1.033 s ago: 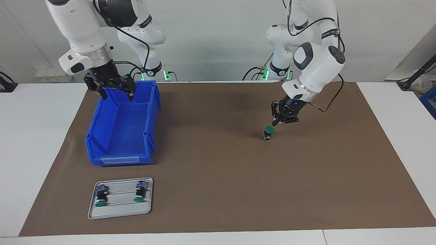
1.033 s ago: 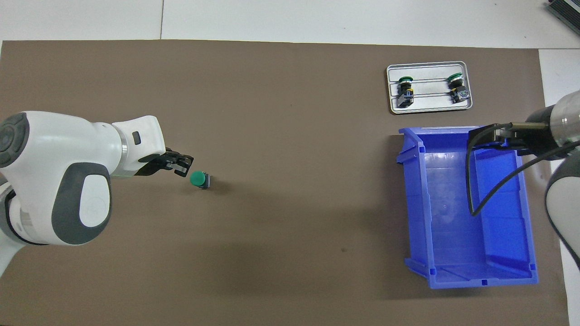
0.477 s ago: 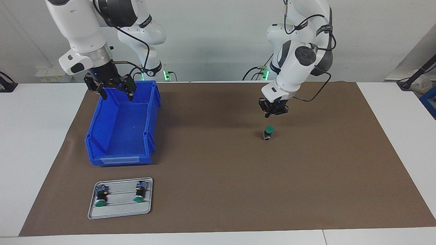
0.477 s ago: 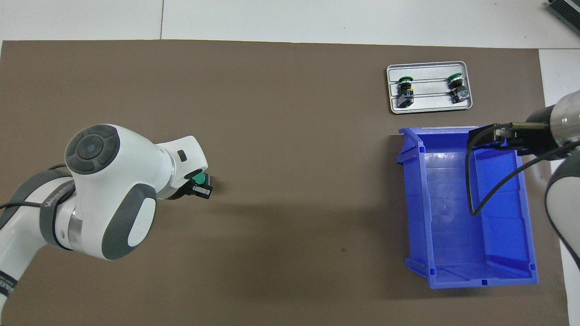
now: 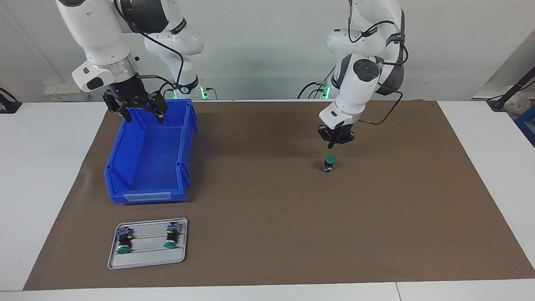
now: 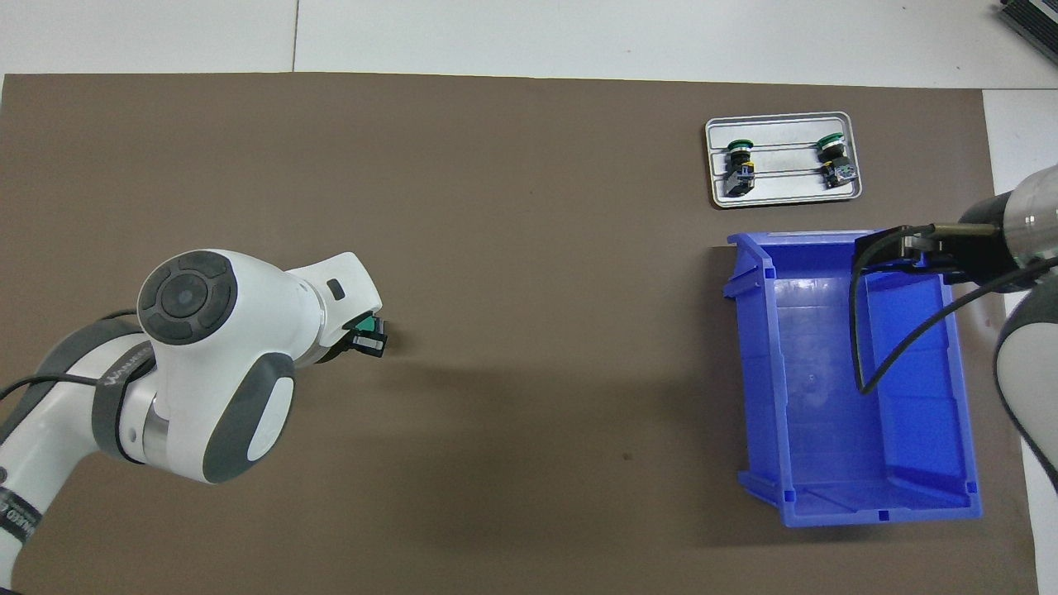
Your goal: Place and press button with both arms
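Observation:
The button [image 5: 329, 162] stands upright on the brown mat toward the left arm's end, green cap up. My left gripper [image 5: 331, 146] hangs straight down just above the cap, fingers shut, with a small gap showing between it and the cap. In the overhead view the left gripper [image 6: 370, 341] covers most of the button [image 6: 364, 326]. My right gripper [image 5: 144, 120] is open and empty, held over the end of the blue bin [image 5: 121, 150] farthest from the robots, and waits there.
The blue bin [image 6: 748, 372] sits toward the right arm's end. A grey tray [image 5: 146, 260] farther from the robots than the bin holds two more buttons; it also shows in the overhead view [image 6: 785, 190]. The brown mat covers the table's middle.
My left arm has swung its wrist round, bringing the gripper from beside the button to straight above its cap. The button and the right arm have not moved.

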